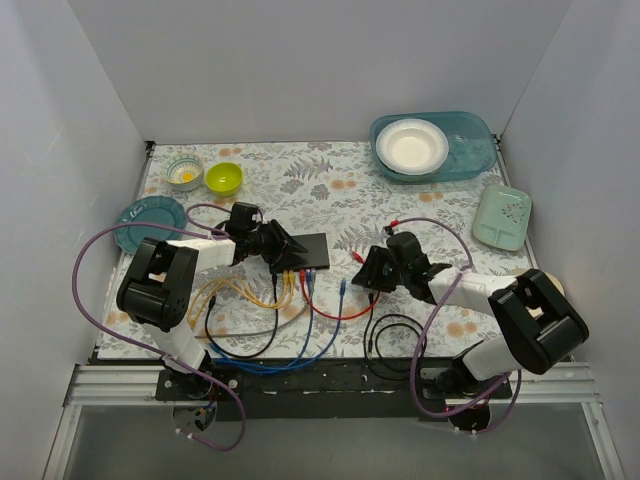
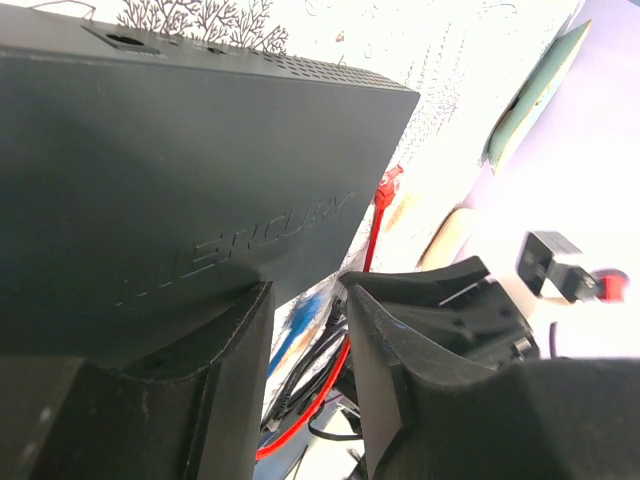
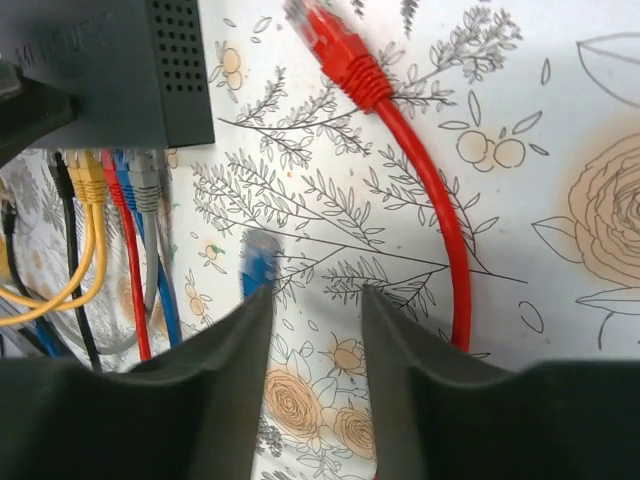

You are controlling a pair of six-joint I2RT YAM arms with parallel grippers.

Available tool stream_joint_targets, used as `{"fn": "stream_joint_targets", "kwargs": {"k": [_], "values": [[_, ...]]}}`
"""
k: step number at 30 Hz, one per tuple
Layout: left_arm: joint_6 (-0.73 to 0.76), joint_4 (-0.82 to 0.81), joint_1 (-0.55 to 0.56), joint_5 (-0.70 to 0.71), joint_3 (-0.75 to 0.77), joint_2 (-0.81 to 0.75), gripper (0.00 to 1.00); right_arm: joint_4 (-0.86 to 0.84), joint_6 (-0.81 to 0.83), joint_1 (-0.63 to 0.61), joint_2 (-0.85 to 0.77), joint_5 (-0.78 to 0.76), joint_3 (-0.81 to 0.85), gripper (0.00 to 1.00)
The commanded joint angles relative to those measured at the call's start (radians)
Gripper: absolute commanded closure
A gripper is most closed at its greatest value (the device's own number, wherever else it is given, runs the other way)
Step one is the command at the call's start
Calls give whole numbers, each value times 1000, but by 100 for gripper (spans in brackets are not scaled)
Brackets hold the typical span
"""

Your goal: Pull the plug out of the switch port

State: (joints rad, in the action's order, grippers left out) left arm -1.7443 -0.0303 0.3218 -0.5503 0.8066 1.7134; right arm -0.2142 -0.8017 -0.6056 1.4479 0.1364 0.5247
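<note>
The black switch [image 1: 308,250] lies mid-table on the floral mat. Yellow, black, red, blue and grey plugs [image 3: 105,175] sit in the sockets on its near edge. My left gripper [image 1: 281,246] is open over the switch's left end; in the left wrist view the switch [image 2: 180,170] fills the frame beyond one finger [image 2: 235,370], and nothing is between the jaws. My right gripper [image 1: 366,272] is open and empty just right of the switch. A loose blue plug [image 3: 258,262] lies just past its left fingertip. A loose red plug [image 3: 330,42] lies farther off.
Cable loops [image 1: 270,320] spread along the near edge between the arms. A teal tub [image 1: 470,150] with a white bowl stands at the back right, and a green tray [image 1: 502,215] at the right. A teal plate [image 1: 148,222] and two small bowls [image 1: 205,175] are at the back left.
</note>
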Motion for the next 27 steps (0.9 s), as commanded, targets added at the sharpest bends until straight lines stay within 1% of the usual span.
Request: {"fn": "stream_joint_targets", "kwargs": {"k": [1, 5, 7, 9, 13, 17, 19, 23, 24, 27], "values": [[20, 44, -12, 50, -9, -11, 64, 36, 87, -20, -55, -64, 66, 47], [23, 46, -13, 50, -14, -12, 64, -49, 67, -33, 14, 44, 145, 45], [22, 47, -15, 49, -17, -12, 64, -114, 53, -46, 81, 112, 176, 45], [20, 46, -13, 46, -20, -15, 64, -142, 30, -57, 155, 170, 199, 47], [23, 49, -16, 46, -23, -17, 64, -188, -5, -104, 259, 226, 250, 52], [23, 47, -18, 39, -26, -18, 64, -226, -51, -134, 340, 230, 273, 55], [23, 49, -18, 38, -26, -18, 64, -241, -91, -137, 354, 212, 264, 56], [23, 49, -20, 33, -24, -17, 64, -329, -188, -135, 385, 180, 225, 57], [23, 49, -20, 32, -26, -17, 64, -387, -217, -134, 391, 178, 207, 56], [26, 52, -20, 33, -27, -21, 64, -474, -318, -132, 414, 163, 189, 55]]}}
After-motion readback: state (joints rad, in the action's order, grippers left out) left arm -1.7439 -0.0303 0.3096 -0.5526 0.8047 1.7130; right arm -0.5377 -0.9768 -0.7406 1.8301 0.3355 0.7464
